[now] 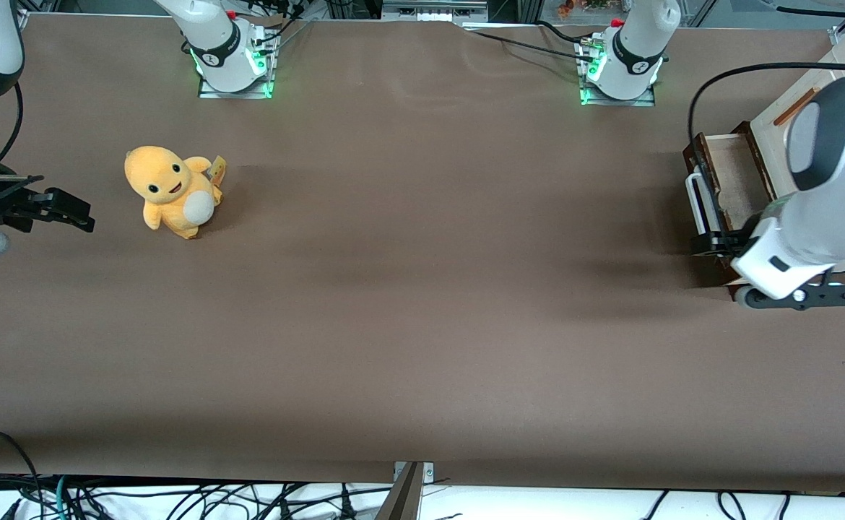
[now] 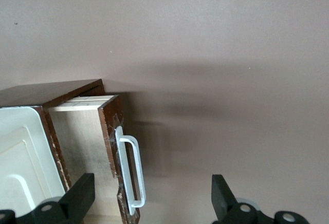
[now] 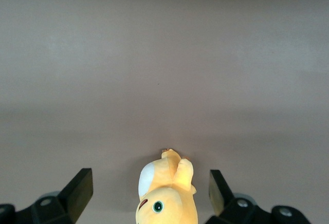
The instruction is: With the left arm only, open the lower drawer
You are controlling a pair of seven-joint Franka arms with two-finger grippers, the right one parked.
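Observation:
The lower drawer stands pulled out of its cabinet at the working arm's end of the table, and its pale wood inside shows. Its dark brown front carries a white bar handle. The left arm's gripper hangs open over the end of the drawer front nearer the front camera. One black finger is over the drawer's inside and the other over bare table. The handle's end lies between them, touching neither.
The cabinet's cream top with an orange strip handle rises above the drawer. A yellow plush toy sits toward the parked arm's end of the brown table.

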